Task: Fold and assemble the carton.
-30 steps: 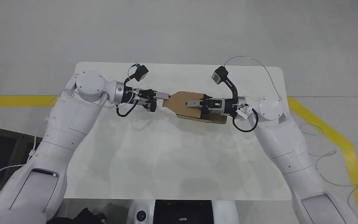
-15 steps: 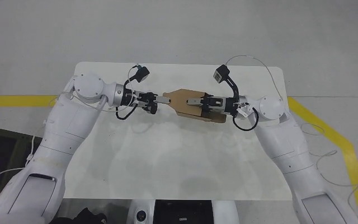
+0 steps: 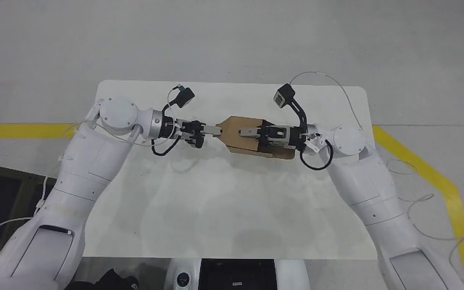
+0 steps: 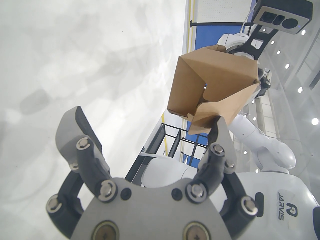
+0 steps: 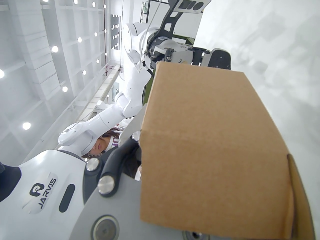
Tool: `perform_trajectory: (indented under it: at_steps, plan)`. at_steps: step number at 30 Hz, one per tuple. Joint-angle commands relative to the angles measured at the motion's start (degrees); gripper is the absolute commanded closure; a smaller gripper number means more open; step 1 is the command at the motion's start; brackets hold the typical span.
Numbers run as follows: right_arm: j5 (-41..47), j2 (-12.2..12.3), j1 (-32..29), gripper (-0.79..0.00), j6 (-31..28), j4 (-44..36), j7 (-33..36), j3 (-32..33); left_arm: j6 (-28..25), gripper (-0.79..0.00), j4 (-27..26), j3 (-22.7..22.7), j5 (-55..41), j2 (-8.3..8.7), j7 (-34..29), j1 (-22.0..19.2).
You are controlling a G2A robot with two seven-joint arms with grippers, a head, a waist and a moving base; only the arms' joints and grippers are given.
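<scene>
In the top view my left pincer (image 3: 210, 130) sits left of centre over the white counter (image 3: 217, 217), its tips at the pointed left end of the brown carton (image 3: 233, 127). It is spread wide. In the left wrist view one finger (image 4: 80, 126) stands clear at the lower left of the frame. The other finger (image 4: 222, 136), right of centre, touches the edge of a loose flap (image 4: 212, 118) at the carton's near end. That end is partly open, with its flaps angled inward and a gap between them.

The carton lies across the middle of the top view, its long side running left to right, over the upper half of the counter. I cannot tell whether it rests on the counter.

My right pincer (image 3: 246, 133) comes in from the right and pinches the carton, one finger lying along its upper panel. In the right wrist view the brown panel fills the lower right of the frame.
</scene>
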Motion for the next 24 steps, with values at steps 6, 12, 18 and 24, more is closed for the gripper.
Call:
perform_trajectory:
  at_steps: [6,12,18,24]
  plan:
    - [0.7,-0.1,0.2,0.000,-0.8,0.9,0.1,0.1,-0.2,-0.785,0.5,-0.1,-0.6,-0.06,0.2,-0.4]
    - [1.7,0.0,-0.3,0.000,-1.2,0.7,0.0,0.6,-0.3,-0.785,1.1,-0.5,-0.9,0.05,0.2,-0.3]
    - [2.0,0.0,-0.3,0.000,-1.2,0.4,-0.1,0.6,-0.6,-0.785,0.6,-0.6,-1.1,0.14,0.2,0.1]
    - [2.7,-0.4,0.4,0.000,-1.4,0.4,-0.5,-0.5,-0.5,-0.785,-0.6,0.0,-1.3,-0.02,0.7,0.3]
